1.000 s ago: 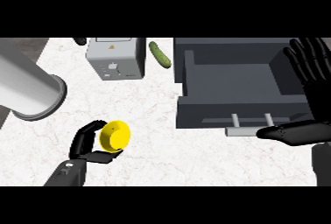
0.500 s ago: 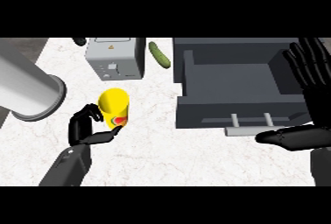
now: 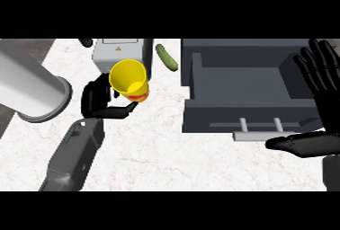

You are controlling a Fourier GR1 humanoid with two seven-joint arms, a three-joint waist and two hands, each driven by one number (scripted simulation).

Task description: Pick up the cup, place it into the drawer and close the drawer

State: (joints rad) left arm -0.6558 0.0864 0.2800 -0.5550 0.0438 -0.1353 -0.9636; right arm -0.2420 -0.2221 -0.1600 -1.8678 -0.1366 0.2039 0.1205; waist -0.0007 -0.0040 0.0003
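The left hand (image 3: 103,101) is curled around the yellow plastic cup (image 3: 130,81); the open dark grey drawer (image 3: 246,114) lies to its right, nearer the relaxed, resting right hand (image 3: 319,90).

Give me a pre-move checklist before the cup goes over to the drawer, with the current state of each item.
1. Cup held: ok. The left hand is curled round the yellow cup.
2. Cup off the counter: ok, it is tilted in the raised left hand.
3. Drawer open: ok, its inside shows, handle toward the robot.
4. Room in the drawer: ok, nothing shows inside.
5. Right hand out of the way: ok, it is open at the drawer's far right edge.
6. Path: ok, the cucumber lies farther back.
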